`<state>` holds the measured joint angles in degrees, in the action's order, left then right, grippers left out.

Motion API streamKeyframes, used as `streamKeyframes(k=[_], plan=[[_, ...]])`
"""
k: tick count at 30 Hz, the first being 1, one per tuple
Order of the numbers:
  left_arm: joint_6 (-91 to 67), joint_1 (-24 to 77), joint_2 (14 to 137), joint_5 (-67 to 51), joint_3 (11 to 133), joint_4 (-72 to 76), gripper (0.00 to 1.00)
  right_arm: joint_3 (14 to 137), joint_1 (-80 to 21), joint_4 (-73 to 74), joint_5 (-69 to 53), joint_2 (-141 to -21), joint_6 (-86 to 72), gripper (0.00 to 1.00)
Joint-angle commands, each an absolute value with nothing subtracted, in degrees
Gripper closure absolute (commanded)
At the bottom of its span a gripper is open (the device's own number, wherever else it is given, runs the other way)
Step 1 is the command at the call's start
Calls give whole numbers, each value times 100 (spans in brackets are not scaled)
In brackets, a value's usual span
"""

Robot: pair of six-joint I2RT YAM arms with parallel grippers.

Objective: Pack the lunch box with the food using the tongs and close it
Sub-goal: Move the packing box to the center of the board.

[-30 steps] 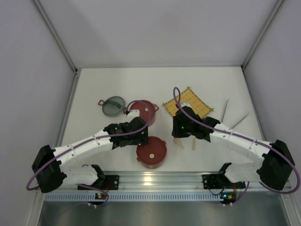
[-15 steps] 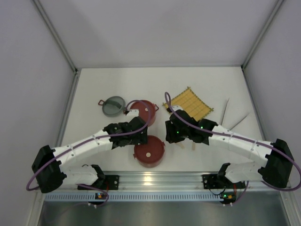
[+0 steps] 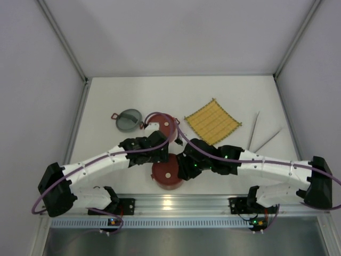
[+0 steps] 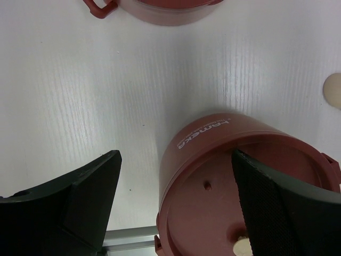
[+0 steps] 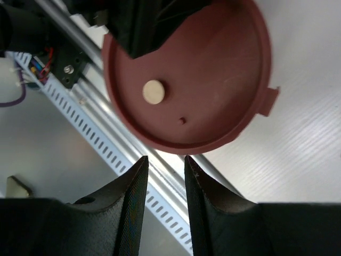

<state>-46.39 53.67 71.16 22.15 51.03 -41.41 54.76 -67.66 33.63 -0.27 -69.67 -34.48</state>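
**Top view with both wrist views.** Your two arms meet over the near tier [image 3: 168,176] of the lunch box. It is a lidded maroon round that sits just off the rail [image 3: 213,200] at the near edge of the tabletop [image 3: 160,96].

The left jaws stand wide open and hold nothing, with the left finger [image 4: 74,197] outside this tier and the right finger over its lid. Bare tabletop shows between the left finger and the tier's wall. The right finger overlaps the rim in the wrist view, so you cannot tell whether it touches.

The right jaws are parted only narrowly and are empty, with the rail showing through the gap. They hang just beside the tier's rim, and the lid's pale dot [image 5: 153,92] lies beyond them.

**In the way.**
- The left arm [image 3: 96,165] hides part of the far tier [image 3: 169,124], also lidded. It stands behind the near one, with a strip of bare tabletop between them.
- The right arm [image 3: 266,168] stretches across the near tabletop between the rail and the mat [image 3: 212,121].
- A grey-lined bowl [image 3: 128,119] stands open just left of the far tier.
- A pale rounded thing [image 4: 333,90], cut by the frame edge, lies right of the near tier. You cannot tell what it is.

**Edges and room.** The tongs [image 3: 252,133] lie untouched right of the mat, near the right wall and well apart from both jaws. Open tabletop runs from the mat and bowl to the back wall.
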Motion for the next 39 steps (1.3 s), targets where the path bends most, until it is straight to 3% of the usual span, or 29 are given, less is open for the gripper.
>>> streamKeyframes(k=[1,17,31,39], plan=[[-4553,5361,7084,2390,5396,-4008,11,5388,-7153,2944,-342,-6689,-3744,67],[-4851,5283,6417,3585,6310,-4939,7,5326,-7725,2224,-386,-7153,-4026,67],[-3956,4553,6442,3533,7532,-4571,6,5546,-7866,1951,-677,-8006,-3903,67],[-3902,4456,6530,3331,7453,-4456,6,6038,-7735,2074,-361,-8630,-3753,67]])
